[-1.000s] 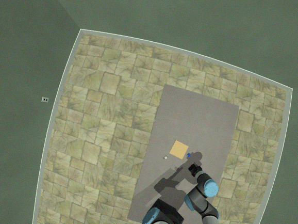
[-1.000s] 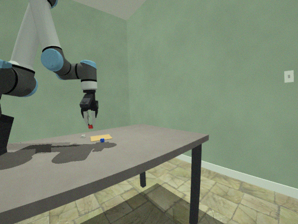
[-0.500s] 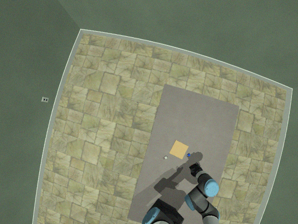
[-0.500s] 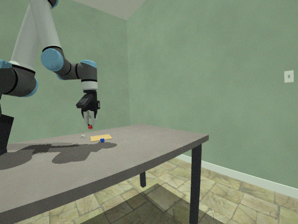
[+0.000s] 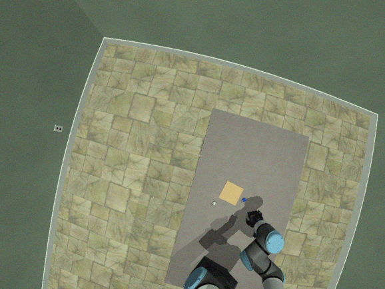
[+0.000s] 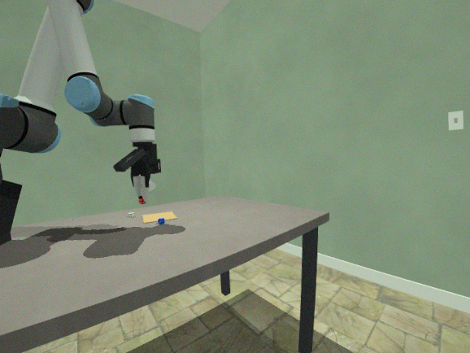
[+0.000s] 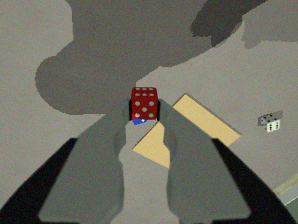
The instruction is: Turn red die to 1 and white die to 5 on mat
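Red die [image 6: 141, 201] [image 7: 144, 104] pinched between the two fingertips of the gripper [image 5: 250, 218] [image 6: 141, 198] [image 7: 144, 100], held in the air above a grey-brown table [image 5: 260, 150] [image 6: 244, 228] [image 7: 25, 125]. In the wrist view a face with five pips is turned towards the camera and a face with six shows along its upper edge; no single pip is visible. The step in hand seems to be turning this die. The next move probably calls for tilting the wrist until the one will face up, then lowering the die flat and wholly onto the mat, perhaps with a regrasp on the way.

Below lies the square, tan mat [image 5: 231, 193] [image 6: 159, 217] [image 7: 205, 120], with no die on it. Just beside one edge sits a blue die [image 5: 244, 200] [image 6: 161, 221] [image 7: 139, 121], which the fingers should clear on the way down, since a knock could change its top number. Off the mat's other side rests a white die [image 5: 214, 203] [image 6: 131, 215] [image 7: 271, 123], still to be placed; its top number is probably too small to read surely

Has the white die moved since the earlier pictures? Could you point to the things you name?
No. In the top and exterior views, the white die [image 5: 214, 203] [image 6: 131, 215] [image 7: 272, 126] sits off the mat [image 5: 231, 193] [image 6: 159, 217] [image 7: 205, 117], in the same place beside it as before.
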You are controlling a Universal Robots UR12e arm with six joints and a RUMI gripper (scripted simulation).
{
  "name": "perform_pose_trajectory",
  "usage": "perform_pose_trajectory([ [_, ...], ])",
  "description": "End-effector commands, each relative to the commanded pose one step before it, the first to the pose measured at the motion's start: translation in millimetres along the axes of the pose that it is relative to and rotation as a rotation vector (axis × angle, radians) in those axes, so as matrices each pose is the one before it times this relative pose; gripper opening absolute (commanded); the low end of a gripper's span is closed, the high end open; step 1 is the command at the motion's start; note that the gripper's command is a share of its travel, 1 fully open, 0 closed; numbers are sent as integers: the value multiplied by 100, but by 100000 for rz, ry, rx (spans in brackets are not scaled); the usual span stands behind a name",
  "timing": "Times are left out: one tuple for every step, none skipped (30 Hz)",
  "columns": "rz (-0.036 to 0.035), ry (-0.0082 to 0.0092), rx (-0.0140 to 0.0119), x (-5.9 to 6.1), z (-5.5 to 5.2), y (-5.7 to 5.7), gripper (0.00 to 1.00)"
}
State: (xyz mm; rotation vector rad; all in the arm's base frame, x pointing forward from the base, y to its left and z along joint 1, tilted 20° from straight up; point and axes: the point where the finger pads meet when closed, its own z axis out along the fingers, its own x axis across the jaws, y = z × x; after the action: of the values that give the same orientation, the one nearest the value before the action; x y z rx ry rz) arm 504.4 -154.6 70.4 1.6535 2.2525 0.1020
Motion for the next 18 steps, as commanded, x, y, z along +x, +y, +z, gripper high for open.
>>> perform_pose_trajectory([
  [17365,-522,418,-59,64,21,3],
  [0,0,0,0,0,0,3],
  [0,0,0,0,0,0,3],
  [569,0,0,-1,3,1,3],
  [4571,0,0,-8,26,8,3],
  [4579,0,0,-8,26,12,3],
  [4143,0,0,-7,24,14,3],
  [429,0,0,-1,2,2,3],
  [4550,0,0,-7,26,19,3],
  [3033,0,0,-4,17,15,3],
  [1481,0,0,-2,9,8,3],
  [4184,0,0,-4,24,24,3],
  [279,0,0,0,2,2,3],
  [4399,0,0,-4,25,28,3],
  [3443,0,0,-2,20,24,3],
  [878,0,0,0,5,7,3],
  [4230,0,-1,-1,24,33,3],
  [3159,0,0,0,18,27,3],
])
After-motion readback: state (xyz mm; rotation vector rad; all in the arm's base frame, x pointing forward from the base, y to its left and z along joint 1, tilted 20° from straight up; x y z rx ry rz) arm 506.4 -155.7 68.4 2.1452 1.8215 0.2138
